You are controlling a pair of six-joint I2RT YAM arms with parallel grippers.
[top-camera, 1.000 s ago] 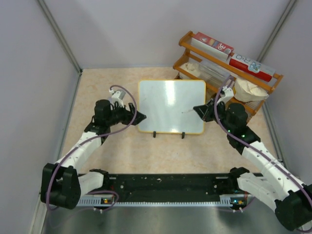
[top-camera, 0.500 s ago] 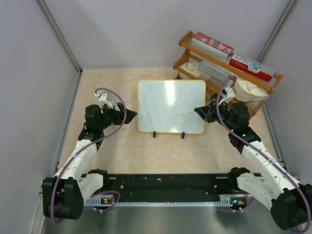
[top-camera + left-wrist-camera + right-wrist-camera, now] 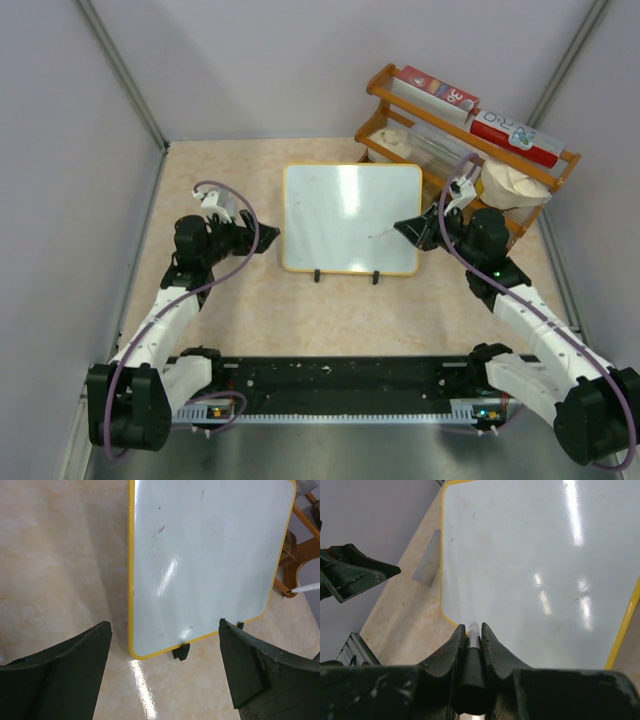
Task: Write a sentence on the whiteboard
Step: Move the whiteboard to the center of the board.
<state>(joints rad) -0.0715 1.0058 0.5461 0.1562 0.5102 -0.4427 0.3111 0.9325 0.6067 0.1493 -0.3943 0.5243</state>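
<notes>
So the right tool (image 3: 405, 228) is clenched on a black marker (image 3: 470, 675), and the left tool (image 3: 268, 238) is spread wide with nothing in it.
The whiteboard (image 3: 350, 210) lies flat on the desk (image 3: 330, 310), mid-frame in the top view. The right tool is at its right edge, the left tool just off its lower-left side.

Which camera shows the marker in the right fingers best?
Right wrist: the marker sits clamped between the right fingers, tip over the whiteboard. Left wrist catches only its white tip at the edge; the top view barely resolves it.
</notes>
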